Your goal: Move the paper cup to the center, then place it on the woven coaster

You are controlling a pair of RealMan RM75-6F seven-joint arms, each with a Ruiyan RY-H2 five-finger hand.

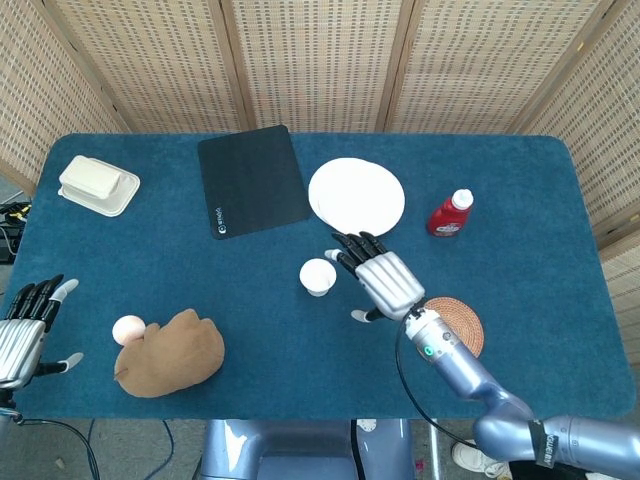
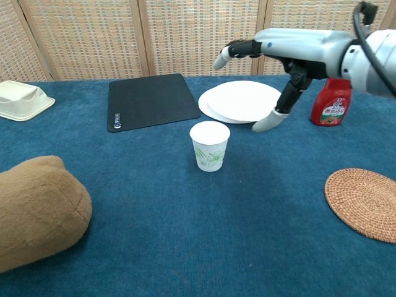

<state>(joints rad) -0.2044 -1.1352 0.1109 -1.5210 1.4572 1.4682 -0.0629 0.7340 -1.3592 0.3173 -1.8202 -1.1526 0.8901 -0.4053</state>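
Note:
The white paper cup [image 1: 318, 276] [image 2: 210, 145] stands upright near the middle of the blue table. The round woven coaster [image 1: 462, 325] [image 2: 363, 203] lies flat to its right, partly behind my right arm in the head view. My right hand [image 1: 380, 279] [image 2: 278, 62] hovers just right of the cup, fingers spread, holding nothing and not touching the cup. At the table's front left corner my left hand [image 1: 25, 335] is open and empty; the chest view does not show it.
A white plate [image 1: 357, 196] and a black mat [image 1: 252, 180] lie behind the cup. A red ketchup bottle [image 1: 449, 213] stands at the right, a cream container [image 1: 98, 185] at the far left. A brown plush [image 1: 170, 352] with a pink ball [image 1: 128, 329] sits at the front left.

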